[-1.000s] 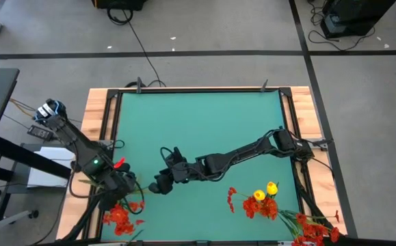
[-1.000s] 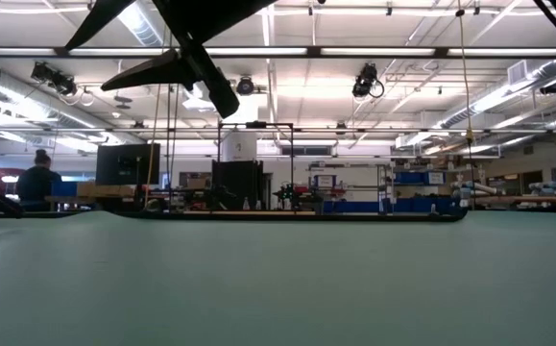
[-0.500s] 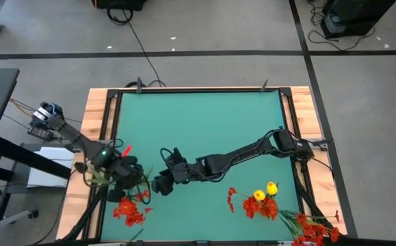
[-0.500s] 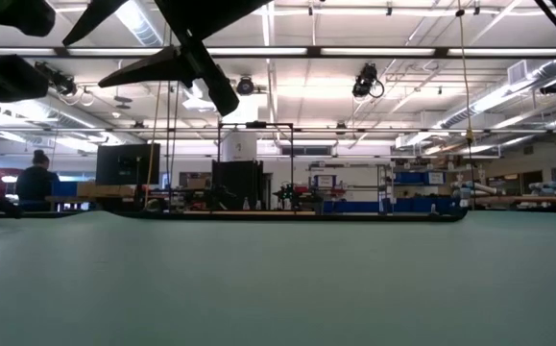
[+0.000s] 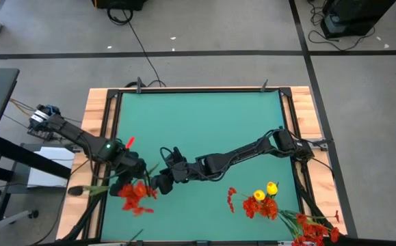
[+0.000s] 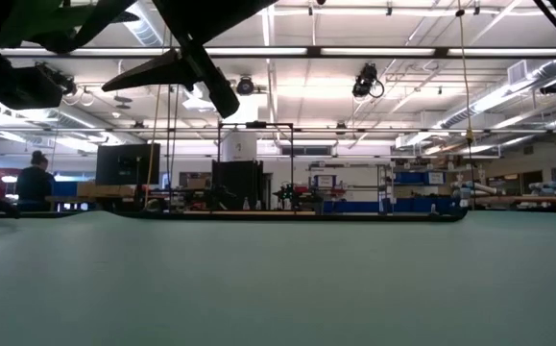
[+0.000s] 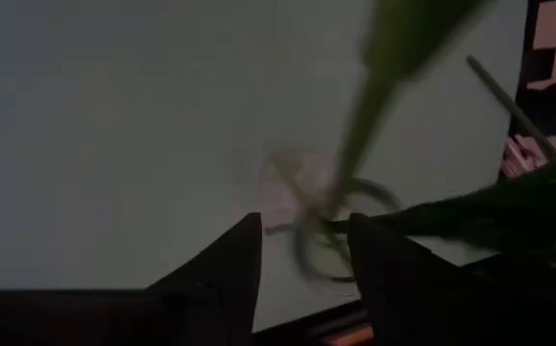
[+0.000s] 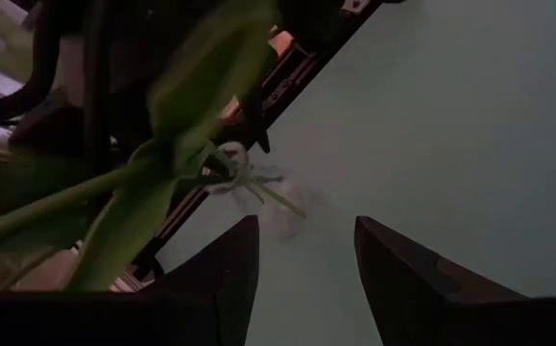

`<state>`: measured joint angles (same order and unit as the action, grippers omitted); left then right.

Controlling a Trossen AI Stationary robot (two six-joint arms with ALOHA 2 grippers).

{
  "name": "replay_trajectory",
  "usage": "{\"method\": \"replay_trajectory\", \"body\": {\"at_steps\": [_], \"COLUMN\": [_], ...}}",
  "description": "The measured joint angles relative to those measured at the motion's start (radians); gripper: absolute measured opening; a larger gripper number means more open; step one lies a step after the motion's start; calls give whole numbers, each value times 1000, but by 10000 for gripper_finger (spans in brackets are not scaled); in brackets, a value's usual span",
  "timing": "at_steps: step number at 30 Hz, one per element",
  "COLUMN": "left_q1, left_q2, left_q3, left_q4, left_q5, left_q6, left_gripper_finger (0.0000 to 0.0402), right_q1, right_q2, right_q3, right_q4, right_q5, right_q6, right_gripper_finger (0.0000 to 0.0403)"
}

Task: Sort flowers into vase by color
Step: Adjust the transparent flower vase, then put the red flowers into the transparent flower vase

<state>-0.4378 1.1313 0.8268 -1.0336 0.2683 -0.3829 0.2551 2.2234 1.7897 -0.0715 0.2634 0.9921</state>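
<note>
**Red flower stem at the bench's near-left, between the two grippers**

A red flower stem [image 5: 135,194] is seen in the high view with clustered bright red blooms and a long thin green stalk running leftward over the bench's wooden border. It lies at the near-left part of the green mat, directly at the left gripper [image 5: 135,175]. In the left wrist view a blurred green stalk [image 7: 383,86] is seen ahead of the two dark fingers [image 7: 229,264], which stand apart with a clear gap; whether the stalk is touched by them cannot be told.

The right gripper [image 5: 162,183] is stretched across the mat from the right edge to a spot just right of the red blooms. Its fingers [image 8: 225,274] are shown apart in the right wrist view, with nothing between them, and broad green leaves [image 8: 177,125] are seen close ahead.

A second group of flowers [image 5: 260,203], red blooms with yellow heads [image 5: 271,187] among them, is gathered near the near-right corner, with more red blooms [image 5: 314,231] at the very near edge.

The bench [image 5: 204,123] is bordered by a pale wooden frame [image 5: 96,119]. The far half of the mat is left open, as is the strip between the two flower groups. In the low view flat mat [image 6: 278,288] is seen, with a person [image 6: 36,181] seated far behind.
</note>
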Motion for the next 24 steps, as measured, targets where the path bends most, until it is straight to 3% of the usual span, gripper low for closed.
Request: {"method": "replay_trajectory", "body": {"at_steps": [9, 24], "left_q1": [16, 15], "left_q2": [-11, -171], "left_q3": [0, 0], "left_q4": [-40, -96], "left_q5": [93, 105], "left_q6": [11, -72], "left_gripper_finger": [173, 173], "right_q1": [1, -22], "right_q2": [0, 0], "right_q3": [0, 0], "right_q4": [0, 1], "right_q5": [-4, -44], "right_q6": [-12, -46], "right_gripper_finger": [181, 181]}}
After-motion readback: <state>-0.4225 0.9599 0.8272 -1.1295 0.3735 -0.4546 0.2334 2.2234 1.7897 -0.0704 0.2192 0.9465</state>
